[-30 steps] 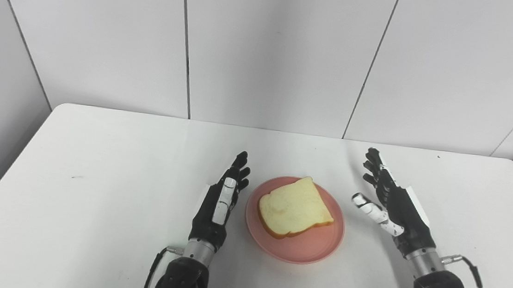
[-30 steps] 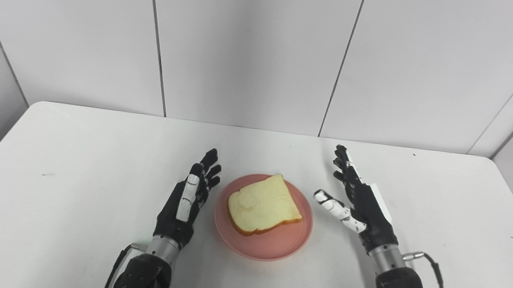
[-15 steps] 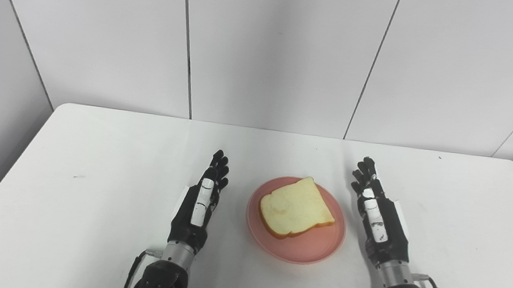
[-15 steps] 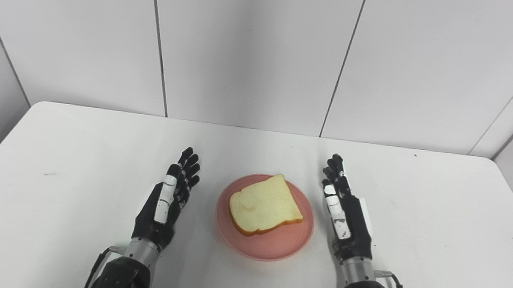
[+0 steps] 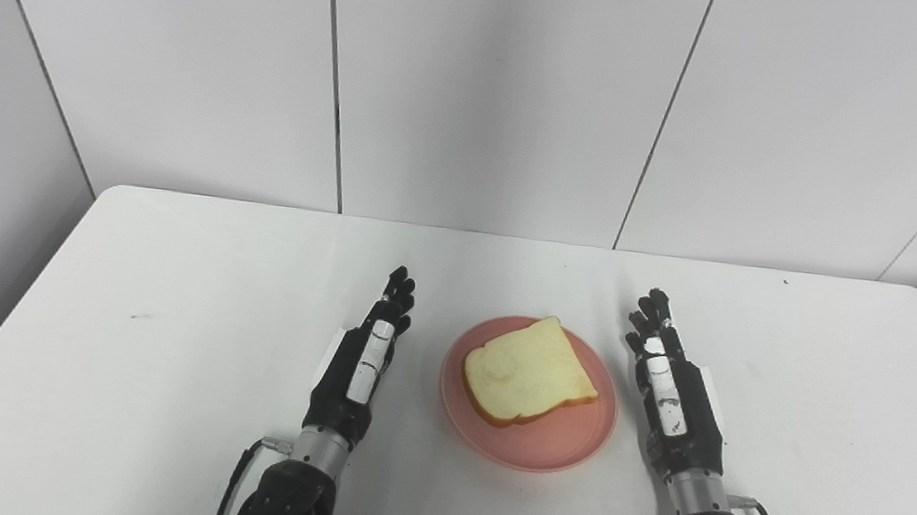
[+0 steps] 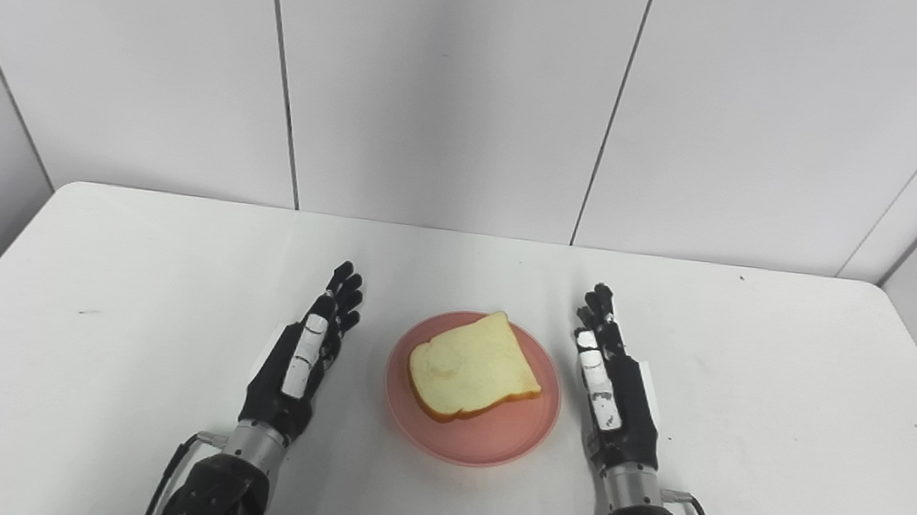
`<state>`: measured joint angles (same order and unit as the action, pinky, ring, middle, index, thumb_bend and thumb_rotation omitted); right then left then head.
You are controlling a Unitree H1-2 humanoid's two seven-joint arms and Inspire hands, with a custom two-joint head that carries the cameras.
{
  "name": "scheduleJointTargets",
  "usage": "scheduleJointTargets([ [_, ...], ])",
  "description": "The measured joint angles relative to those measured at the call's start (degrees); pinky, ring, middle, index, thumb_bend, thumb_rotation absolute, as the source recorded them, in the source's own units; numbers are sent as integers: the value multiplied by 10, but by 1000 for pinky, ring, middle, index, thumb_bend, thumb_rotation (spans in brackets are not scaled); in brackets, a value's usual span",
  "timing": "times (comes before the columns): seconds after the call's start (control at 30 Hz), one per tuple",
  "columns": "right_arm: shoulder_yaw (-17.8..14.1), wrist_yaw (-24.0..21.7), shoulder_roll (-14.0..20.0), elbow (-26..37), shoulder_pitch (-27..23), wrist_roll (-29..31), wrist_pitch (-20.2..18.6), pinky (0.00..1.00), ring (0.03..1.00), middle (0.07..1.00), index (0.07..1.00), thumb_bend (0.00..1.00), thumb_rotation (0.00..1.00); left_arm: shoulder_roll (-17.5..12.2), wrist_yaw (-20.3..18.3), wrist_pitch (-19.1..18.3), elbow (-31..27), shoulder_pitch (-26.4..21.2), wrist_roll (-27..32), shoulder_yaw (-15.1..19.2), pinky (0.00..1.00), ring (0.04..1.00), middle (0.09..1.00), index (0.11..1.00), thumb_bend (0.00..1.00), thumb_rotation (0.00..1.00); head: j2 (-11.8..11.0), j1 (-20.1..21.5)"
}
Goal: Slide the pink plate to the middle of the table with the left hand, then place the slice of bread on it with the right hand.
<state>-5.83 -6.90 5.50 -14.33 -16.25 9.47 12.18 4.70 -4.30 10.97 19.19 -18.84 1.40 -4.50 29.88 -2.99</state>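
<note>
The left hand point(image 5: 357, 369) lies flat-edged on the table point(image 5: 126, 361), fingers straight and together, holding nothing, a little apart from the left rim of the pink plate point(image 5: 550, 448). The right hand point(image 5: 674, 401) mirrors it on the far side, fingers likewise extended and empty, just beside the plate's right rim. Between them the plate sits near the middle of the table, and the slice of bread point(image 5: 527, 371) rests flat on it, crust toward the front, its back corner reaching over the rim. Judged from this layout, both parts of the task look done, so the step in hand is a clean retreat. To do that well, each hand should pull straight back toward the robot along its own side, keeping its fingers extended so that nothing curls inward and catches the rim. The right hand has less room, so it ought to ease outward first, away from the plate, before drawing back. A light plate on a smooth white surface would likely skid at any nudge, taking the bread off centre.
</note>
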Motion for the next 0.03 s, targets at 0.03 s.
scheduleJointTargets([
  [0.03, -1, 6, -1, 0, 0, -1, -1, 1000, 1000, 1000, 1000, 704, 845, 0, 2, 0, 0, 0, -1, 0, 1000, 1000, 1000, 1000, 733, 1000, -1, 3],
])
